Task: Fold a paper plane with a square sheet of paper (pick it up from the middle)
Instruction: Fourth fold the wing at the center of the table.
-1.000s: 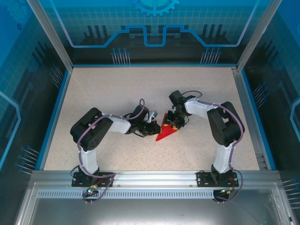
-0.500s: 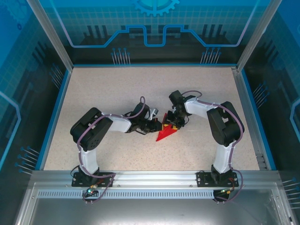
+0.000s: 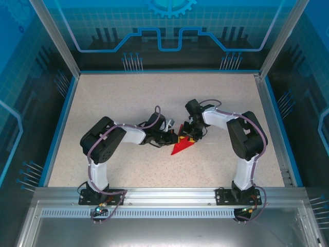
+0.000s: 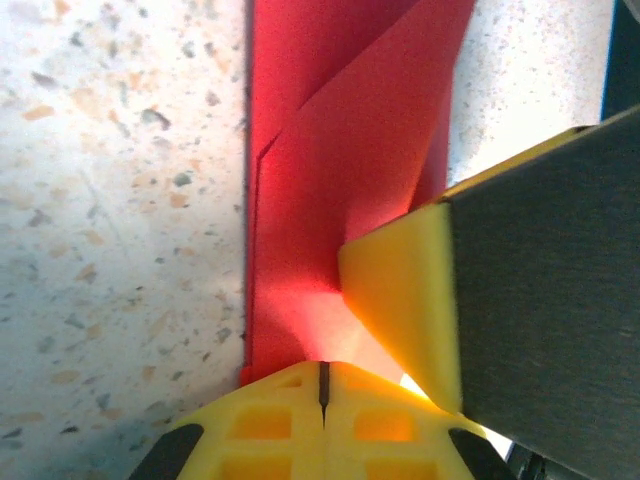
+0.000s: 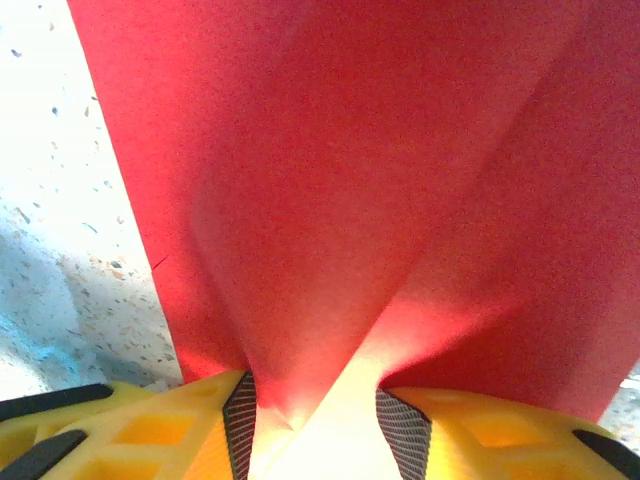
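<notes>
Seen from above, the left arm [image 3: 128, 136] has stretched further to the right. One second ago, the left gripper [image 3: 172, 137] sat a little to the left of the folded red paper plane [image 3: 181, 146], with its fingertips already at the paper's left edge. Half a second ago they were about where they are now. Now the gripper's tip still meets the paper's left edge. The arm's large elbow joint [image 3: 103, 144] has also shifted slightly right and farther back. In the left wrist view, the yellow fingertips [image 4: 280, 400] are now pressed together right at the paper's end.
</notes>
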Available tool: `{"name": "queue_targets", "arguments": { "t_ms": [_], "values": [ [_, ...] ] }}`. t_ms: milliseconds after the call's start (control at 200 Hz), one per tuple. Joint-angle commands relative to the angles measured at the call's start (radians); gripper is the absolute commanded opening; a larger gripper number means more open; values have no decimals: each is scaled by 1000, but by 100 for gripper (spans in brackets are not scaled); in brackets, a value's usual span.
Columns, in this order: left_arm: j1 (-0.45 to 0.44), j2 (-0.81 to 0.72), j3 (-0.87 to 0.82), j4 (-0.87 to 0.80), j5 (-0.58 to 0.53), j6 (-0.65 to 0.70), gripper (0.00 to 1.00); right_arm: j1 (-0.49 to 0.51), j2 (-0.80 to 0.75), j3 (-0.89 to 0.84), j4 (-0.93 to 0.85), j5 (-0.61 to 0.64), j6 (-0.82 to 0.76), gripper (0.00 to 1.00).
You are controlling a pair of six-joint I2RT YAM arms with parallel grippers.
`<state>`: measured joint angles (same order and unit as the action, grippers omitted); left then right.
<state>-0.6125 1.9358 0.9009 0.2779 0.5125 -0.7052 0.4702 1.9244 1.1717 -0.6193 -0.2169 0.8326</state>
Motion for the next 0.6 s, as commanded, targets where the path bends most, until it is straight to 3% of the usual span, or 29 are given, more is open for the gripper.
{"name": "queue_targets", "arguments": {
  "t_ms": [0, 195, 425, 595],
  "values": [
    [0, 32, 27, -56, -25, 15, 3, 12, 149, -85, 20, 80, -18, 45],
    [-1, 38, 22, -104, -39, 22, 2, 10, 86, -81, 35, 57, -14, 45],
    [-1, 54, 24, -178, -49, 54, 0, -1, -160, -89, 137, 31, -40, 51],
    [-1, 69, 33, -219, -61, 61, 0, -2, -324, -206, 302, 17, -60, 53]
  ]
}}
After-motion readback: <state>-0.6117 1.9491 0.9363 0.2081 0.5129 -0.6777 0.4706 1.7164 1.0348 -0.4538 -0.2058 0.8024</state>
